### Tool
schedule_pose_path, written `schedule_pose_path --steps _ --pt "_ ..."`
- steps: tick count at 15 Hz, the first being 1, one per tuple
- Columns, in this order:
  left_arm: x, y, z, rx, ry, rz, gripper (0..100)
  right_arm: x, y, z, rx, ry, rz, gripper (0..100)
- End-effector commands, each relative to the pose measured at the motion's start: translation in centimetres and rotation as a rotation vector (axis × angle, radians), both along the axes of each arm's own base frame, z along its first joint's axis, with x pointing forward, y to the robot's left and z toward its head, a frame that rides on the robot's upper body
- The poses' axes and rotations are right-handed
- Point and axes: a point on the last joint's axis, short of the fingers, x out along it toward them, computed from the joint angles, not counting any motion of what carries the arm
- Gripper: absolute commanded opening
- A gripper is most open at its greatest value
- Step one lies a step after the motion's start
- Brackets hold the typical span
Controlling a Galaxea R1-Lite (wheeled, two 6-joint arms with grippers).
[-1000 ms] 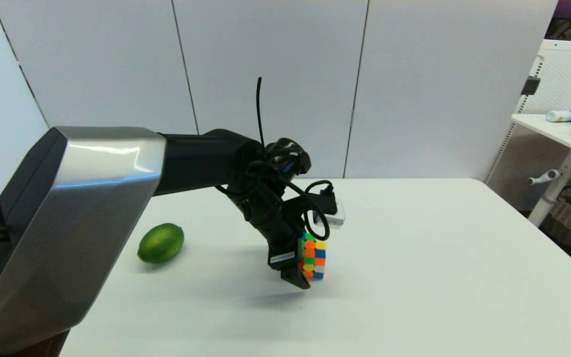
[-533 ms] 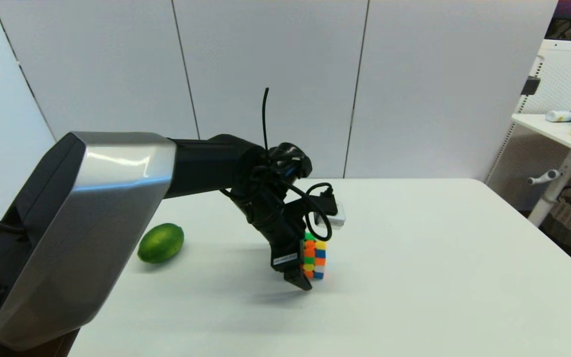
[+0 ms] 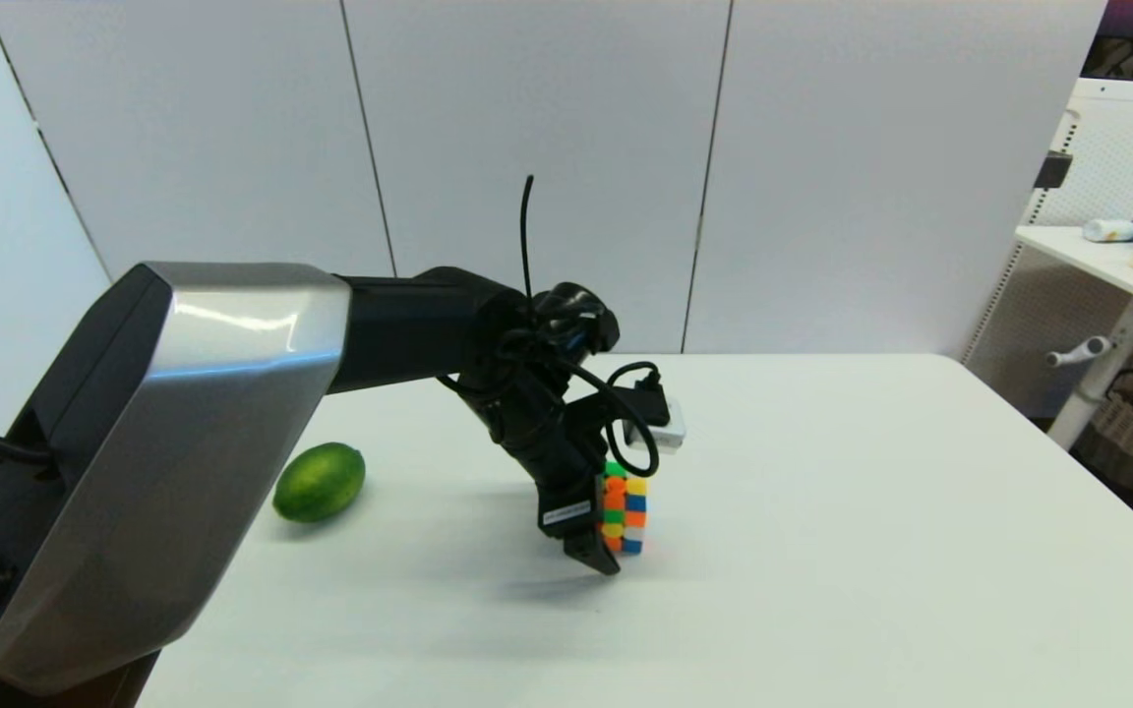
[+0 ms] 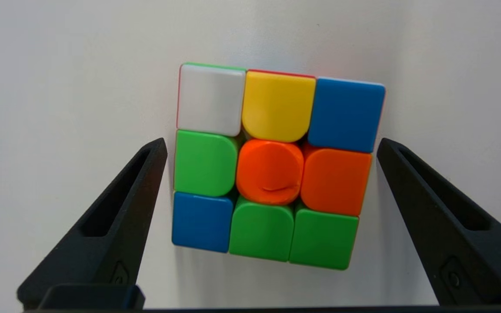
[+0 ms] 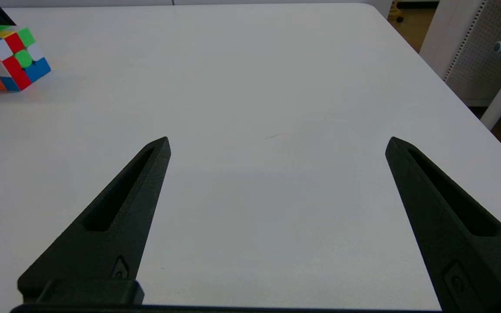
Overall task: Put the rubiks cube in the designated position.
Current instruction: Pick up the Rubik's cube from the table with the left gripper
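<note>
At the far left of the table (image 3: pixel 822 551) lies the green lime (image 3: pixel 319 481), well apart from the work and untouched; the left arm's silver housing fills the near-left of the head view. Moving right, the left end effector (image 3: pixel 616 551) points down at mid-table, lower than a second ago and barely shifted over the last half second, so its descent seems to have ended. The rubiks cube (image 4: pixel 272 167) sits between its fingers (image 4: pixel 120 217), and the wrist view now shows them spread, a sliver of white table on either side of the cube; the grip has not yet closed, though from the head view I cannot be sure the near finger is fully clear. The cube appears to rest on the table, its shadow tight beneath it, a little tilted in the wrist picture; it has yet to be put on the designated position (image 3: pixel 630 565), an unmarked patch of table. Closing the fingers on the cube comes next. Farther right, the right end effector (image 5: pixel 276 143) hangs with fingers wide apart over bare table, idle, the cube well off to its side.
</note>
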Motion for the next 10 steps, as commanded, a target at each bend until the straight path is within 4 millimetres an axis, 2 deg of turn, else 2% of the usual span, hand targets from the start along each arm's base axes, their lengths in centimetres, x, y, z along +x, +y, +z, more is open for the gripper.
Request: schedule_pose_path --steps 1,3,4,10 --pt "-0.06 0.04 0.11 0.0 0.002 0.003 100 0.01 0.0 0.0 0.002 0.002 0.0 100" --pt "0.07 -0.07 0.04 -0.008 -0.003 0.005 100 0.01 0.0 0.0 -0.001 0.002 0.0 100" --pt "0.12 -0.12 0.07 -0.014 -0.007 0.009 0 0.01 0.0 0.0 -0.001 0.002 0.0 100" --pt "0.11 -0.11 0.69 -0.034 -0.024 0.022 0 0.01 0.0 0.0 -0.001 0.002 0.0 100"
